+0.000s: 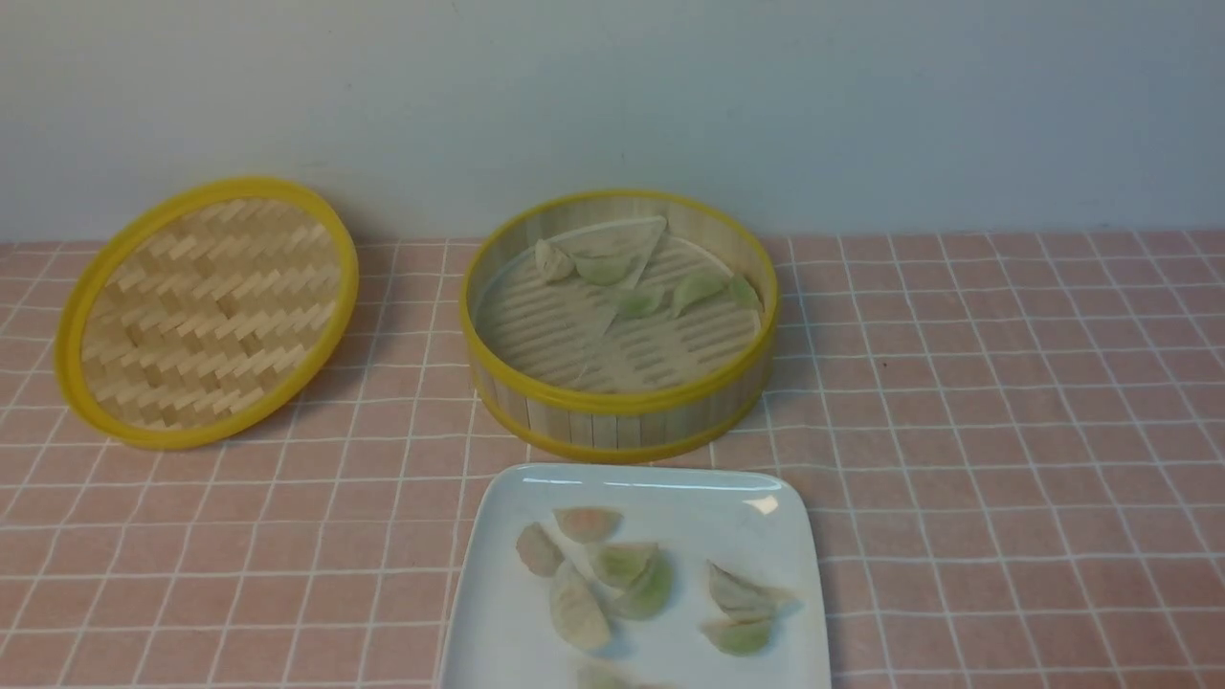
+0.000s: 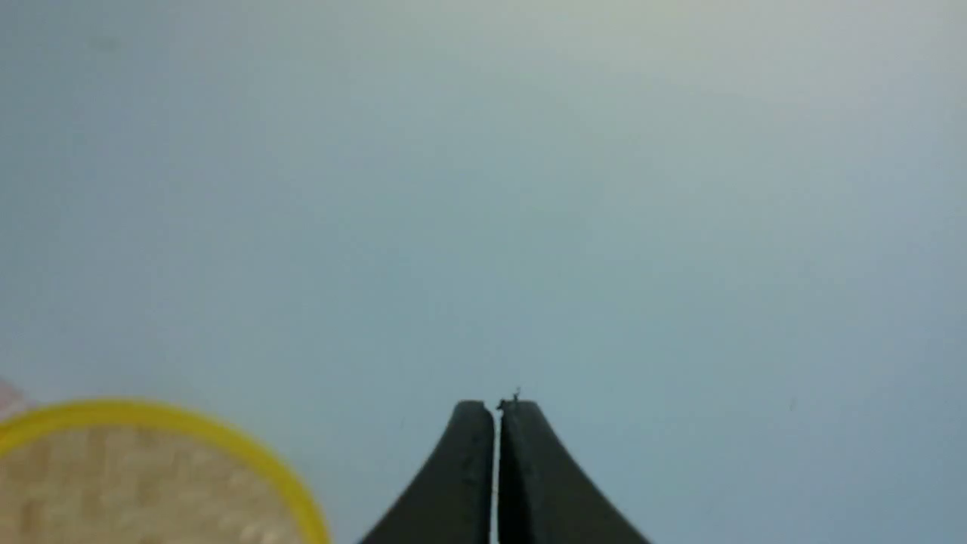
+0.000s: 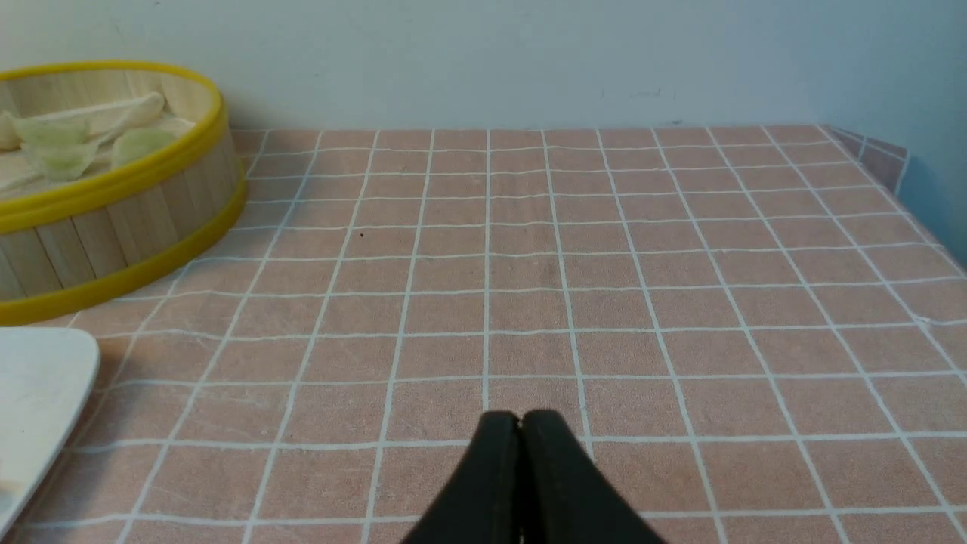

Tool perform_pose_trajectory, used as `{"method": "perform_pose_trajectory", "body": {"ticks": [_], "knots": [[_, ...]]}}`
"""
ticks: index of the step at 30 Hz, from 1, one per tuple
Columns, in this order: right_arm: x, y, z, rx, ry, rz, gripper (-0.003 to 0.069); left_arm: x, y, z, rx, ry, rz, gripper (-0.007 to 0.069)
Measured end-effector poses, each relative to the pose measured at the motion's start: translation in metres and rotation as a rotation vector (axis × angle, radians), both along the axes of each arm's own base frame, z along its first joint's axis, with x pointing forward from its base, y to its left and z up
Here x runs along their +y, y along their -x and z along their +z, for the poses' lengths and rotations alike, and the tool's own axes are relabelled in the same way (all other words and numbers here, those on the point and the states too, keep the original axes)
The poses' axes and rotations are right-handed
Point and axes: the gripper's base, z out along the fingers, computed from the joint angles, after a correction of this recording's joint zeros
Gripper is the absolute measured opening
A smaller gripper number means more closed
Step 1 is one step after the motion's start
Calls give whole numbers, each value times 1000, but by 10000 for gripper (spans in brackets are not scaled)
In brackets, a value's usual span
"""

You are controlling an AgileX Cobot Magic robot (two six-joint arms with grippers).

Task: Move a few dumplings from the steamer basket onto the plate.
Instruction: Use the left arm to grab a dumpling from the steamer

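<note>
Pink cloth with white grid lines: the tablecloth (image 1: 1005,402) covers the work surface up to a pale grey-blue wall (image 1: 612,96).

Steamer basket (image 1: 622,407): round bamboo, upright slat wall, yellow top and bottom rims. Sits mid-table, toward the back. A pale liner (image 1: 565,330) lies over the slatted floor, with one flap turned up at the far side. Five dumplings (image 1: 605,270) inside, pale green to cream, all along the far half.

Lid (image 1: 206,311): flat woven disc with a yellow rim, left of the basket and apart from it. Stands tilted, woven face toward the camera, top edge close to the wall. Whether it touches the wall I cannot tell.

Plate (image 1: 670,488): glossy white, square with rounded corners, directly in front of the basket and just beside its near rim. The frame cuts off its near edge. Seven dumplings lie on it: five clustered left of centre, some overlapping, and two toward the right side, close together. An eighth shows partly at the bottom edge of the view.

Left gripper (image 2: 496,412): seen in its own wrist view. Black fingers pressed together, nothing between them. It faces the wall, with the lid's yellow rim blurred in one corner.

Right gripper (image 3: 520,419): seen in its own wrist view. Fingers closed tip to tip, empty. It hangs over open tablecloth to the right of basket and plate, well apart from both.
</note>
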Motion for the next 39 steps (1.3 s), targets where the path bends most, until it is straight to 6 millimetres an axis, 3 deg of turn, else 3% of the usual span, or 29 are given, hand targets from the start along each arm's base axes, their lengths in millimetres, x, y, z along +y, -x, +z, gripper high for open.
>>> {"method": "perform_pose_trajectory", "body": {"ticks": [2, 5, 10, 11, 13, 14, 15, 16, 17, 19, 21, 22, 23, 26, 32, 39], "knots": [[1, -1, 1, -26, -41, 1, -15, -1, 7, 24, -58, 7, -14, -6], [4, -2, 12, -162, -255, 6, -15, -11, 14, 87, -29, -73, -108, -6], [2, -1, 31, -368, -563, 3, -15, -32, -15, 151, 384, -335, -282, -6], [0, 0, 36, -422, -603, 3, -15, -37, -29, 159, 529, -412, -339, -6], [-1, 0, 39, -462, -623, 3, -15, -41, -41, 165, 653, -473, -397, -6], [-2, 1, 42, -490, -629, 3, -15, -46, -73, 162, 843, -553, -486, -6], [-2, 1, 42, -496, -631, 3, -15, -48, -82, 161, 899, -581, -521, -6], [-2, 2, 43, -509, -640, 3, -15, -51, -104, 154, 995, -634, -590, -6], [-2, 2, 44, -513, -644, 3, -15, -52, -111, 152, 1017, -643, -609, -6], [-2, 2, 45, -508, -663, 7, -15, -58, -144, 136, 1097, -661, -705, -6], [2, 2, 50, -402, -690, 34, -15, -66, -172, 122, 1135, -704, -784, -6], [6, 4, 59, -328, -681, 59, -15, -71, -185, 115, 1147, -743, -825, -6], [11, 7, 79, -228, -636, 99, -15, -81, -203, 108, 1154, -795, -877, -6], [17, 5, 106, -9, -493, 150, -15, -99, -235, 101, 1158, -854, -947, -6], [27, -35, 156, 492, -151, 202, -15, -147, -304, 92, 1136, -990, -1096, -6], [37, -79, 174, 724, -29, 244, -15, -192, -375, 74, 1075, -1193, -1103, -6]]}}
